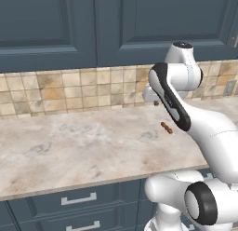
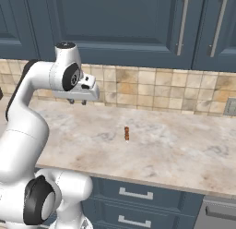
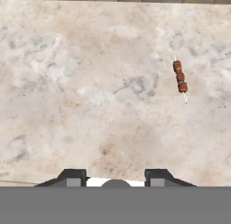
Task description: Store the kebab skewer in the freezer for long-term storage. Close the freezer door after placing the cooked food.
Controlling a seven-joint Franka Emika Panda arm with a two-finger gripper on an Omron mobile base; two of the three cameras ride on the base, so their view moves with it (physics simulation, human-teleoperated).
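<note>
The thin kebab skewer [image 3: 180, 77] with reddish-brown meat chunks lies flat on the beige marbled stone counter [image 2: 184, 145], well apart from the tan tiled backsplash [image 2: 152, 92]. The white arm's two-finger gripper [image 3: 116, 175] hangs above the counter, its dark fingertips [image 3: 72, 175] apart and holding nothing.

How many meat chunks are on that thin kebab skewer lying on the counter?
3. The reddish-brown chunks sit in a row along the thin kebab skewer, which lies flat on the beige marbled stone counter, to the upper right in the hand view. A bare stick end pokes out each side.
</note>
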